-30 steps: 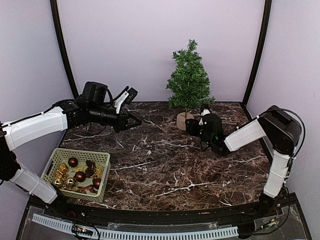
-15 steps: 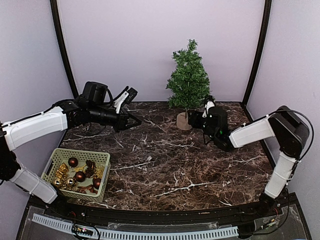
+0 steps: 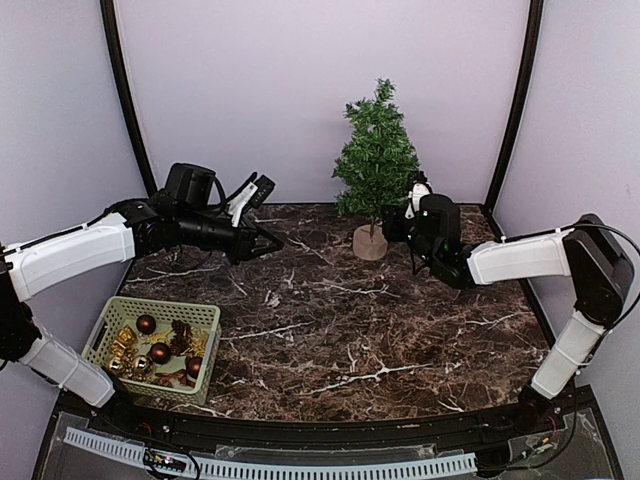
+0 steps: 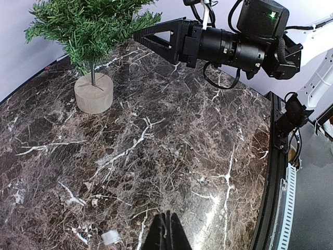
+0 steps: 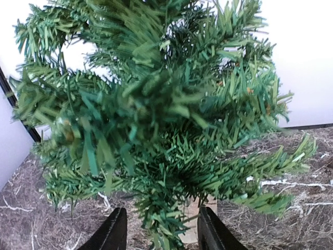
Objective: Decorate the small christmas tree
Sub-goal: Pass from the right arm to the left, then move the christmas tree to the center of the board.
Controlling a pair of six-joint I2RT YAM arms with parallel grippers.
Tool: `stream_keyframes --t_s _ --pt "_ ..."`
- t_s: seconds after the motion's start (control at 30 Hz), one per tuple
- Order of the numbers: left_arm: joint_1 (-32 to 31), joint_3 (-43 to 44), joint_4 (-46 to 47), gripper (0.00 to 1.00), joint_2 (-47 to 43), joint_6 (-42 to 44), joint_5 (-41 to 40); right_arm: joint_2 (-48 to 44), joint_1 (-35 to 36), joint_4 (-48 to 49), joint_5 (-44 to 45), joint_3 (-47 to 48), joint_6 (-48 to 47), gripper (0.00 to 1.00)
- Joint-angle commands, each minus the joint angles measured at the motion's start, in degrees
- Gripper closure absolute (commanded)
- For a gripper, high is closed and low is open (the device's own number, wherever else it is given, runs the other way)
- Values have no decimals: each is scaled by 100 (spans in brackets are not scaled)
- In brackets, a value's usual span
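Tree point(image 3: 377, 160) stands at one o'clock on the surface point(image 3: 330, 335). My right gripper point(image 5: 156, 232), jaws apart, straddles its lowest branches; my left gripper point(image 3: 270, 241), closed and empty, hovers at ten o'clock.

Left arm point(image 3: 70, 255): smooth white shells, black joints and wrist. Right arm point(image 3: 520, 258): same white and black, green light point(image 4: 270, 14) on the wrist block, black cable point(image 4: 214, 83) looping beneath. Right gripper point(image 5: 160, 234): matte black, tapered.

R hand point(image 3: 392, 227) beside tree point(image 3: 377, 160), basket point(image 3: 165, 303) front-left
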Motion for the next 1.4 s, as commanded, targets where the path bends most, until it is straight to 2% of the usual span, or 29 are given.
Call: stream_keyframes --t_s 0.0,0.2,0.33,0.53,0.77,1.0,1.37 --pt "-22 148 -60 100 -89 -35 40 31 11 -152 104 281 -257 56" --pt "-22 154 -59 100 -99 -46 71 130 -85 -219 -43 483 -371 61" --pt "-19 157 -75 100 -118 -33 49 187 -126 -254 -158 584 -365 74" --pt "-16 157 -83 100 -144 -16 28 111 -110 -181 -363 534 -371 100" --pt "-19 157 -89 100 -159 -3 1 -313 104 -352 -380 321 -417 100" --pt "-16 150 -85 100 -162 -7 2 -787 722 -889 350 143 -468 100" --pt "-17 130 -59 100 -217 45 46 -1272 1855 -1373 1204 -287 156 100"
